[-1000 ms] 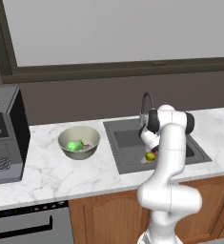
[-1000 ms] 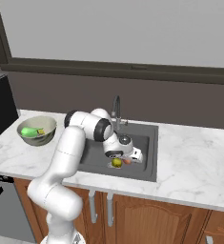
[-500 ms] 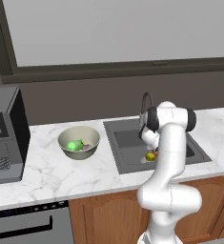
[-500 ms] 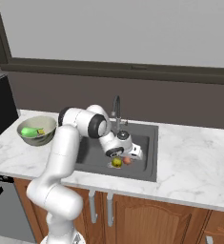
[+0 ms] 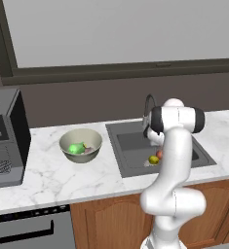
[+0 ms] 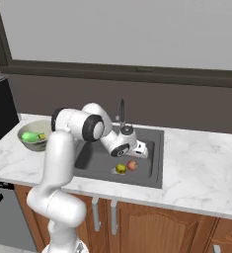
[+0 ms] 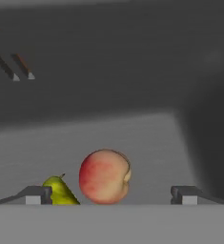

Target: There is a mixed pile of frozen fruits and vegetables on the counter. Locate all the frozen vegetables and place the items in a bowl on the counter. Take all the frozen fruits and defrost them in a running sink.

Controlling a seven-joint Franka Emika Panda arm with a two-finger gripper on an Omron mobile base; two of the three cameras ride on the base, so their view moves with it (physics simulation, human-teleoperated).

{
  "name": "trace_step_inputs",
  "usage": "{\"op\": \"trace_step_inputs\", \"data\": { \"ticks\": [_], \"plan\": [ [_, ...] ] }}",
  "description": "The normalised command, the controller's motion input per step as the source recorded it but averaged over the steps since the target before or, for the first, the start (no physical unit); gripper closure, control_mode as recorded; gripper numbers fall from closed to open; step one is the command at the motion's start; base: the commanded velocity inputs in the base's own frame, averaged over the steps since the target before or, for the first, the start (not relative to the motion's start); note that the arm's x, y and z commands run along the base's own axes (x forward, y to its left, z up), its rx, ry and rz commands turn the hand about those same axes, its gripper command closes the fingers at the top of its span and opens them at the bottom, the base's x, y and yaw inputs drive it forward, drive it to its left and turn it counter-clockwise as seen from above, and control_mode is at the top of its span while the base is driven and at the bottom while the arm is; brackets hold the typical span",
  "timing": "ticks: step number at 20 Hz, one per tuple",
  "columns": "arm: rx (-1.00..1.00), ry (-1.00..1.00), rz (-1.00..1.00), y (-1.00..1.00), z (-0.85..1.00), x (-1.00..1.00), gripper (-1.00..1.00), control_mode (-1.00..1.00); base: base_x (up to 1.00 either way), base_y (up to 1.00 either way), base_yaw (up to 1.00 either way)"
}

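Observation:
Two frozen fruits lie side by side on the floor of the dark sink (image 6: 95,159): a red fruit (image 7: 105,176) (image 6: 132,165) and a yellow-green fruit (image 7: 61,191) (image 6: 121,168) (image 5: 154,159). My gripper (image 6: 139,150) (image 7: 108,195) hangs low in the basin just above and behind them. It is open, and its fingertips (image 7: 35,194) stand wide of the red fruit without touching it. On the counter (image 6: 196,168) to the left, the beige bowl (image 5: 81,141) (image 6: 33,129) holds the frozen vegetables: a bright green item (image 5: 77,148) (image 6: 31,137) and a pale pinkish one (image 5: 89,150).
The curved faucet (image 6: 120,111) (image 5: 147,104) rises at the back of the sink, close to my arm. A black appliance (image 5: 4,141) stands at the counter's left end. A dark window ledge runs along the wall behind. Bare marble lies right of the sink.
My gripper has drawn slightly up and away from the red fruit, its jaws a touch wider. Both fruits stay on the sink floor.

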Motion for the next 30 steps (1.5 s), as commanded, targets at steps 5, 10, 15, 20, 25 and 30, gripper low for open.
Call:
{"op": "trace_step_inputs", "data": {
  "ticks": [5,10,15,20,25,30],
  "plan": [
    [0.05,0.03,0.00,0.00,0.31,-0.09,-1.00,-1.00,0.00,0.00,0.00],
    [0.09,0.06,0.02,-0.08,0.20,-0.08,-1.00,-1.00,0.00,0.00,0.00],
    [0.00,0.15,0.00,-0.21,0.44,-0.04,-1.00,-1.00,0.00,0.00,0.00],
    [0.00,0.15,0.00,-0.20,0.46,-0.10,-1.00,-1.00,0.00,0.00,0.00],
    [0.03,0.08,0.00,-0.17,0.38,-0.26,-1.00,-1.00,0.00,0.00,0.00],
    [0.05,0.02,0.01,-0.11,0.39,-0.35,-1.00,-1.00,0.00,0.00,0.00]
  ]
}}
